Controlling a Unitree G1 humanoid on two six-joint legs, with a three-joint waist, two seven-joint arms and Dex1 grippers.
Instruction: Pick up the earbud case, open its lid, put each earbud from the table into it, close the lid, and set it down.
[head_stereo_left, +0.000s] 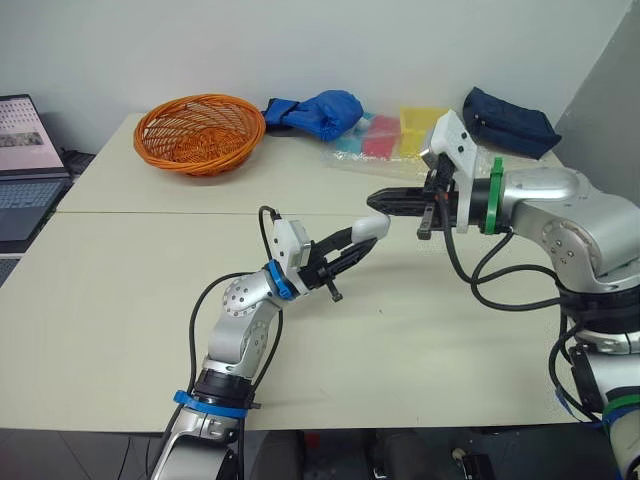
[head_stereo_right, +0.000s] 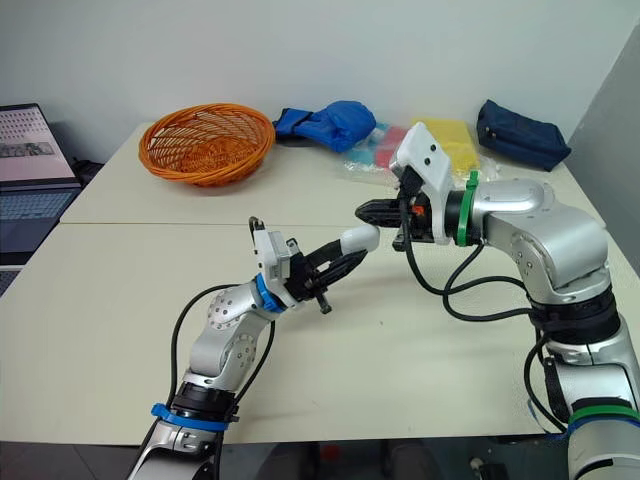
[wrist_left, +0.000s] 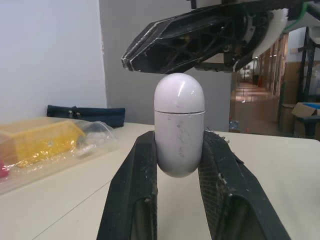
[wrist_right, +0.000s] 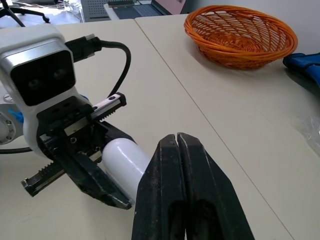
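Note:
A white earbud case (wrist_left: 179, 125) with its lid closed is held above the middle of the table. My left gripper (head_stereo_left: 364, 240) is shut on its lower half, and the rounded lid end sticks out past the fingertips (wrist_left: 145, 150). My right gripper (head_stereo_left: 373, 201) is shut with nothing between its fingers. Its tip (wrist_left: 131, 56) hangs just over the lid's dome, and I cannot tell whether it touches. In the right wrist view, the case (wrist_right: 122, 156) lies just beyond the right gripper (wrist_right: 176, 141).
At the back of the table stand an orange wicker basket (head_stereo_left: 198, 132), a blue cloth bundle (head_stereo_left: 322, 111), a clear bag of coloured items (head_stereo_left: 390, 136) and a dark blue pouch (head_stereo_left: 510, 122). A laptop (head_stereo_left: 22, 165) sits off the table's left side.

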